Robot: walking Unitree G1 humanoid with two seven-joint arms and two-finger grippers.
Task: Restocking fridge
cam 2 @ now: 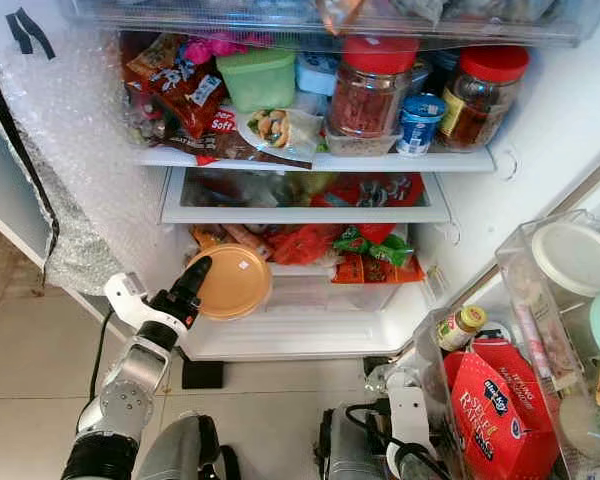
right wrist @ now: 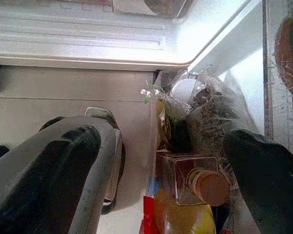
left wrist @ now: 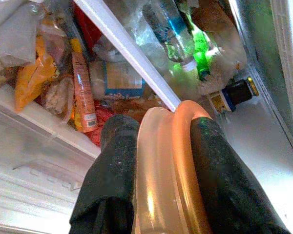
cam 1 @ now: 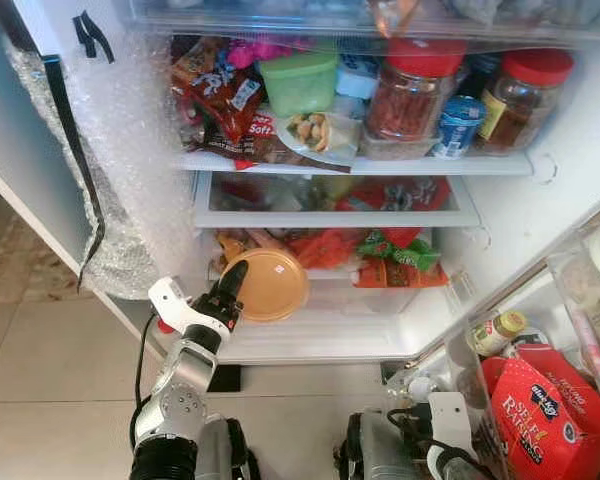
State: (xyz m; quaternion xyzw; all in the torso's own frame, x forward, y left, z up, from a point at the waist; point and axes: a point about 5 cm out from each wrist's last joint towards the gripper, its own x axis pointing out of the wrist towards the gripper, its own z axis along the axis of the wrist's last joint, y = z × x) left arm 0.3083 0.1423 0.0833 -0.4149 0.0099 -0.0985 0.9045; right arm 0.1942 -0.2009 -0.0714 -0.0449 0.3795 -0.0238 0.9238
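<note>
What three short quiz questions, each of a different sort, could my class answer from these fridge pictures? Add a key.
1. True or false: the left gripper is shut on the orange lid.
2. What colour are the caps of the two big jars on the upper shelf?
3. Where is the red flour bag? A in the door bin, B on the floor, C on the upper shelf.

Key: 1 true; 2 red; 3 A.

The left claw (cam 2: 194,272) grips an orange round lid (cam 2: 230,282) at the fridge's bottom drawer (cam 2: 310,292). A red-lidded jar (cam 2: 368,90) stands on the far shelf (cam 2: 320,160).
</note>
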